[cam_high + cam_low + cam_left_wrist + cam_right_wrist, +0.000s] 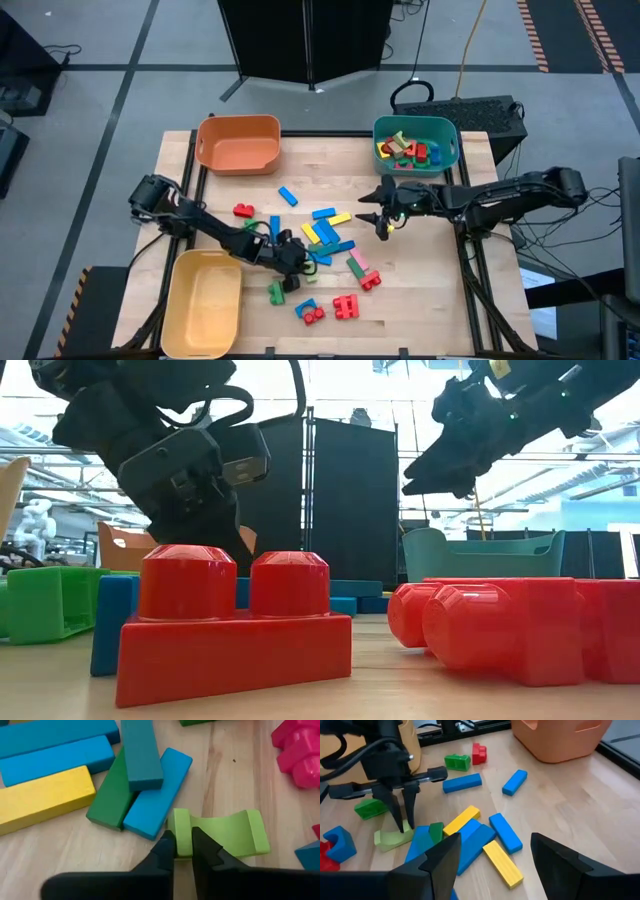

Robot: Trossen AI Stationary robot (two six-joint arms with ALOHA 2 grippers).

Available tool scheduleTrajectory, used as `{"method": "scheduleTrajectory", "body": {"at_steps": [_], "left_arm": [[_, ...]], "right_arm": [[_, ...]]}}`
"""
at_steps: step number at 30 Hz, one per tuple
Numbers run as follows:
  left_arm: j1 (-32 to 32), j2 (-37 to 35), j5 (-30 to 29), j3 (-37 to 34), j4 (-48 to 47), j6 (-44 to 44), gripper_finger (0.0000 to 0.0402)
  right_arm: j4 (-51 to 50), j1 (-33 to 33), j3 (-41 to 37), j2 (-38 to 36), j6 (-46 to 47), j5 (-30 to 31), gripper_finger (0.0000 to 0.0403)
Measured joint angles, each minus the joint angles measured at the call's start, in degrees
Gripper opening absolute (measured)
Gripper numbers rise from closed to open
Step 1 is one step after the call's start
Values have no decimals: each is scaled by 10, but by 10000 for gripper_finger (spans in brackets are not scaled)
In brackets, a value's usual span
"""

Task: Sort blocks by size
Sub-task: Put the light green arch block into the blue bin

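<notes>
The wooden table (420, 300) is carrying three bins along its edges: an orange bin (238, 143) and a teal bin (416, 142) at the far side, the teal one already holding several blocks, and a yellow bin (202, 303) at the near left corner, looking empty. Between them the blocks are lying loose at mid-table: a heap of blue, yellow and green flat bars (325, 232), a lone blue bar (288, 196) nearer the orange bin, and red studded bricks (346, 306) toward the front edge. The left gripper (182, 851) is reaching down at the near edge of that heap and is pinching one end wall of a light green arch block (220, 834), which is lying flat on the wood, just beside a blue bar (157, 795). The right gripper (495, 852) is hanging over the far right side of the heap with its jaws spread and nothing between them. The step in hand appears to be the pickup of this arch. The next move probably calls for a straight lift clear of the neighbouring bars, then a carry to whichever bin suits its size; the thin grip on one wall could let it swing.
</notes>
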Motion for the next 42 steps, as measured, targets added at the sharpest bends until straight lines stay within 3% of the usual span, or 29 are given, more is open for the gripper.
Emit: {"method": "scheduleTrajectory", "body": {"at_steps": [17, 26, 31, 37, 42], "left_arm": [[17, -29, 1, -2, 32, 37, 17], [56, -89, -1, -1, 69, 38, 17], [86, -91, 41, -1, 91, 10, 17], [121, -92, 73, -1, 95, -39, 17], [144, -92, 93, -1, 96, -65, 17]], "right_arm": [[157, 76, 0, 116, -78, -8, 226], [189, 129, 0, 119, -233, -7, 226], [197, 159, 0, 119, -313, 0, 226], [199, 190, 0, 119, -387, 70, 226], [198, 196, 0, 119, -448, 87, 226]]}}
